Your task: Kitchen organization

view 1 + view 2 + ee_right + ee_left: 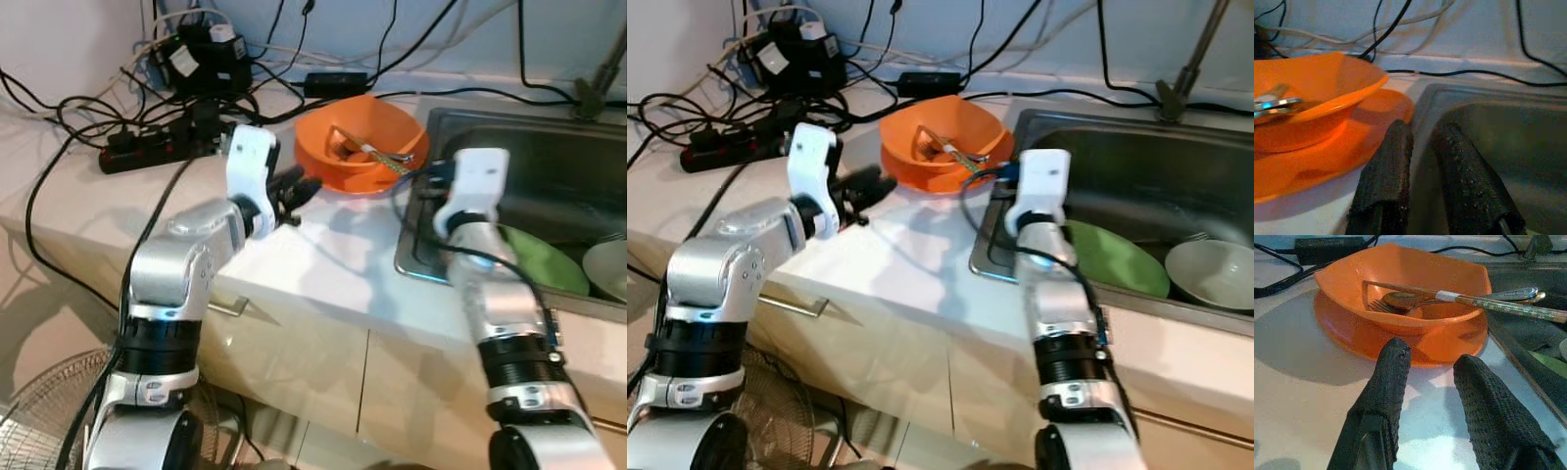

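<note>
Head views: orange bowl [360, 142] sits on an orange plate [1400, 340] on the counter [294, 264], just left of the sink [1136, 186]. Chopsticks [1488, 303] lie across the rim, long axis toward the sink.

Left wrist view: left gripper [1432, 367], fingers spread, empty, levelled at the plate.

Right wrist view: right gripper [1420, 142], fingers slightly parted, at the sink edge.

No legible text, label, brand, number or sign is observed. Surfaces near the orange bowl [361, 142] were checked: nothing readable is found on it or the chopsticks [1469, 300] inside.
</note>
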